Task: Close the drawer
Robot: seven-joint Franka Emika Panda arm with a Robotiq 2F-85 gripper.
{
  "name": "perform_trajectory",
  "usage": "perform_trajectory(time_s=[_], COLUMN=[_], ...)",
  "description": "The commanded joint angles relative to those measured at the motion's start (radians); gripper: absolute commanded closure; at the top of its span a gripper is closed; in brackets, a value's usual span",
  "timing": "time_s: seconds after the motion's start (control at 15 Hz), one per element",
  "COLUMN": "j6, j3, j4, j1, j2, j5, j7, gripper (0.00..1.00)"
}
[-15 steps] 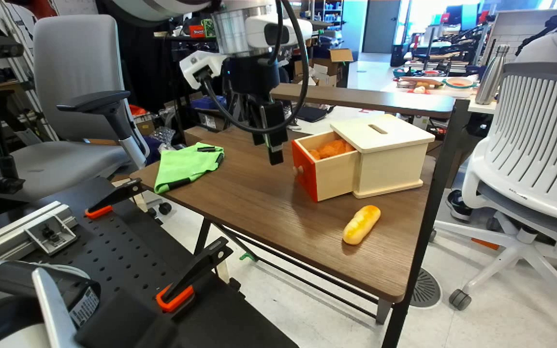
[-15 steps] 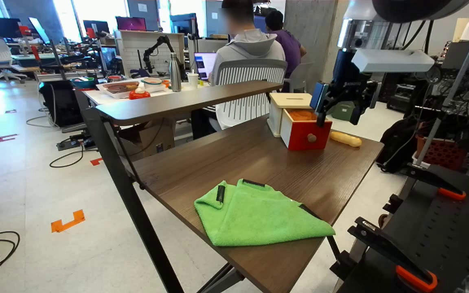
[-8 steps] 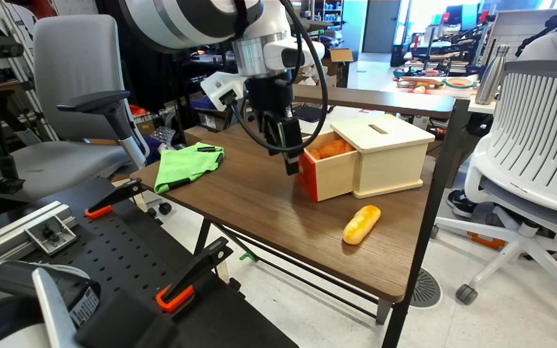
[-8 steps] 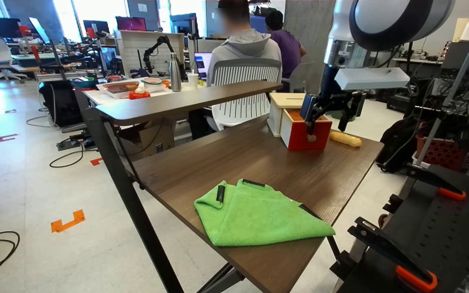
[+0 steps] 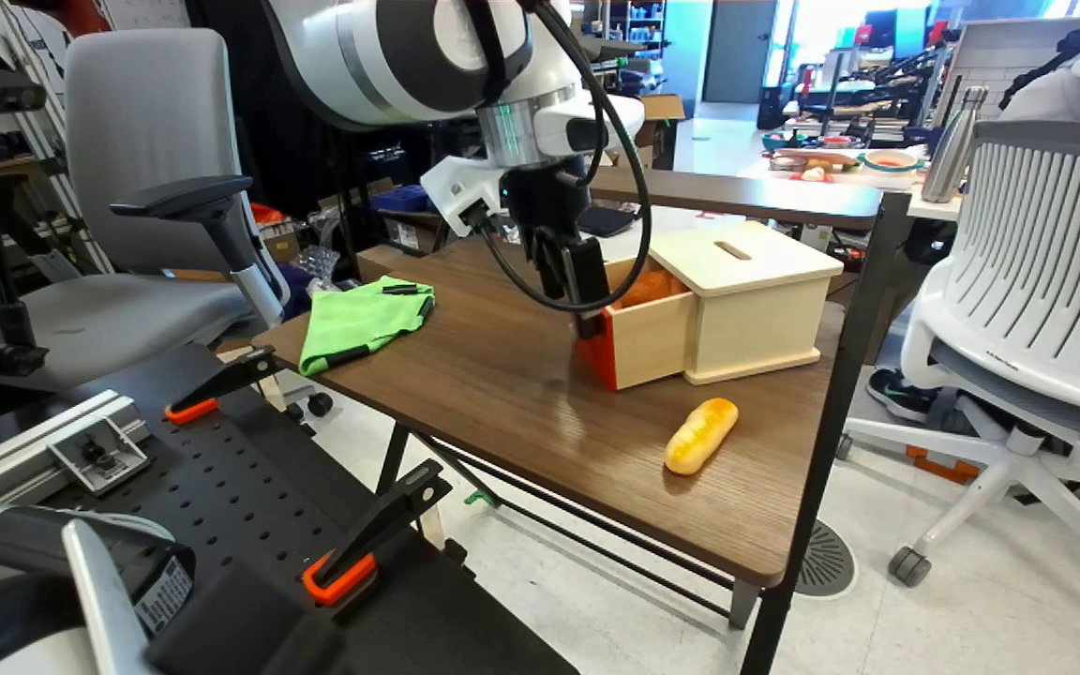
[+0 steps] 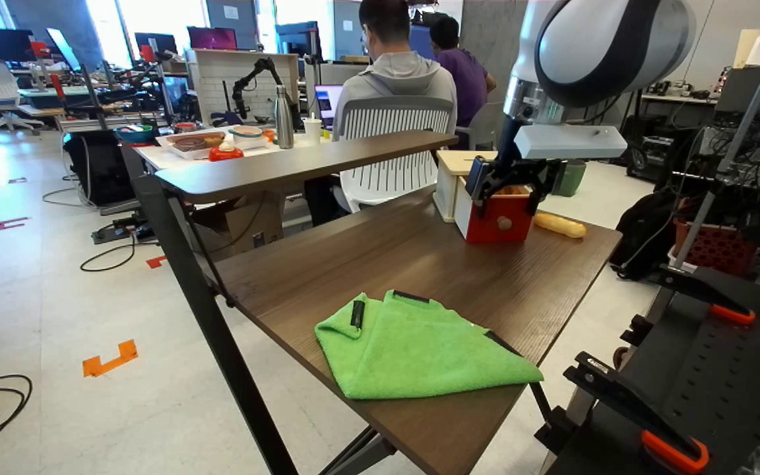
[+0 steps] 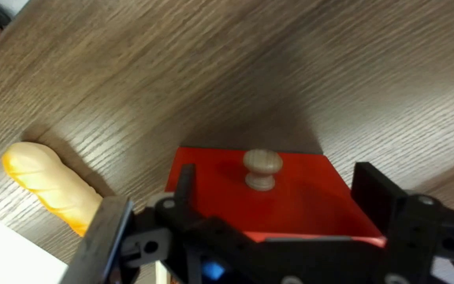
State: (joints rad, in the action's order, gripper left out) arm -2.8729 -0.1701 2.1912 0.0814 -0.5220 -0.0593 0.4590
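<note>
Exterior view: wood-grain desk (image 5: 502,394) on a pale floor (image 5: 877,628), slatted office chair (image 5: 1027,319) at three o'clock. Toward the desk's two o'clock, a slot-topped wooden box (image 5: 760,305), its red-fronted drawer (image 5: 657,339) open toward nine, orange contents (image 5: 657,284) visible. Wrist view: claw (image 7: 276,177) spread wide at the drawer's front.

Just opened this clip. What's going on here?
A robot arm has its open end effector at the red front of a drawer, which sticks out of a pale wooden box and has orange material inside. In the wrist view, a round knob shows between the spread fingers, though contact with the front can't be made out. The drawer is not yet closed. A bread-like roll and a green cloth lie on the same table.
</note>
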Motion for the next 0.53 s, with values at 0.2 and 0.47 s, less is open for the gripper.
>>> perform_trajectory(time_s=[0.2,0.47], j6=[-0.035,-0.041], j3=[-0.019,-0.035], j4=[-0.072,-0.1], j1=[0.018,0.021], j2=[-0.05,-0.058], j5=[0.076,0.092], j7=[-0.005,-0.001], gripper=[0.0,0.0])
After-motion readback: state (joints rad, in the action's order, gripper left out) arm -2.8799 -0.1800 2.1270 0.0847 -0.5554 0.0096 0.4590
